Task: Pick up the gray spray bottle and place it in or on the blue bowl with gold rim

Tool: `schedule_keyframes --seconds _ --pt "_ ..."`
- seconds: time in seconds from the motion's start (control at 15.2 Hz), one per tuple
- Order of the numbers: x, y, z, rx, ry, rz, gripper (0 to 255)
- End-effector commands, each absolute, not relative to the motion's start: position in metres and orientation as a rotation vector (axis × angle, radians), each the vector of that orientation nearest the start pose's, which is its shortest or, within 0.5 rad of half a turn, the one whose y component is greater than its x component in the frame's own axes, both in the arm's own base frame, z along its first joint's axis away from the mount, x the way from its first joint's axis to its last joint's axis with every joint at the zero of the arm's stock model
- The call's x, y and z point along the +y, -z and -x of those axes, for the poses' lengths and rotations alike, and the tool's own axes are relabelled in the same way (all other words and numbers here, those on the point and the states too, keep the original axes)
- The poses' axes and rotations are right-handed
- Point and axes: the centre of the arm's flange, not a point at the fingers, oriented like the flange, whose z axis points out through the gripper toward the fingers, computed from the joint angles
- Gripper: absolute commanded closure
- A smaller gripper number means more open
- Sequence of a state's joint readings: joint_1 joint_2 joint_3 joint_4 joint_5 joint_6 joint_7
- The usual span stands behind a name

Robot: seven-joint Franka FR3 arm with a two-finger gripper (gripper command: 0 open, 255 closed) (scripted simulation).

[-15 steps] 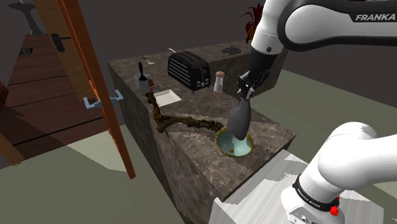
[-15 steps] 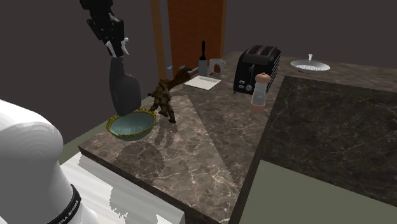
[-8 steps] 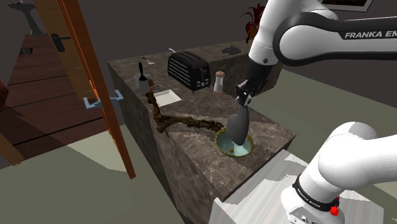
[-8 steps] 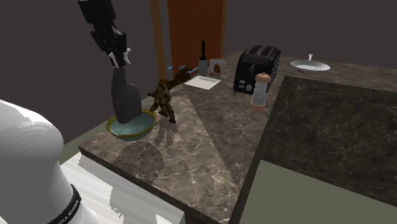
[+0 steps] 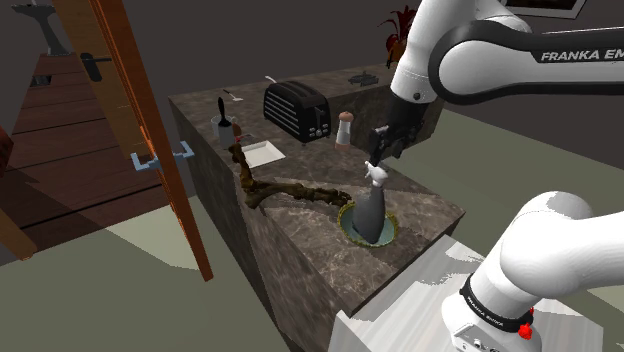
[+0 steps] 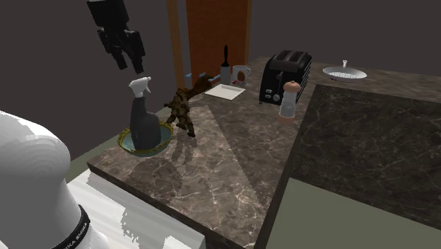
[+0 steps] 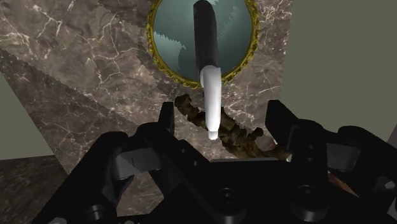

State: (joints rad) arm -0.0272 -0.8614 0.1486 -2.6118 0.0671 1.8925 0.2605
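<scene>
While claw (image 6: 131,65) hangs open, empty, above spray bottle (image 6: 145,124) upright in bowl (image 7: 167,32), wrist view shows bowl's gold rim.

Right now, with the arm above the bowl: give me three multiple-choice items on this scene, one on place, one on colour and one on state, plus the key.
1. Where is the spray bottle?
A. standing in the bowl
B. held up in the air
C. lying flat outside the bowl

2. What colour is the bowl's rim?
A. red
B. white
C. gold

3. What state is the gripper in?
A. shut on the bottle
B. open, above the bottle's head
C. shut on nothing

Key:
1 A: in both exterior views the bottle's base sits inside the rim.
2 C: the wrist view shows a gold ring around the teal inside.
3 B: the jaws stand apart, with a gap between them and the bottle's white head.
</scene>
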Motion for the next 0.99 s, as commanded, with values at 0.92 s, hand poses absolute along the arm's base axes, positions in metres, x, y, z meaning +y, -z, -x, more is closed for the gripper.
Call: schedule_keyframes --seconds 0.92 --pt "0.049 -0.567 -0.300 0.315 0.227 3.142 0"
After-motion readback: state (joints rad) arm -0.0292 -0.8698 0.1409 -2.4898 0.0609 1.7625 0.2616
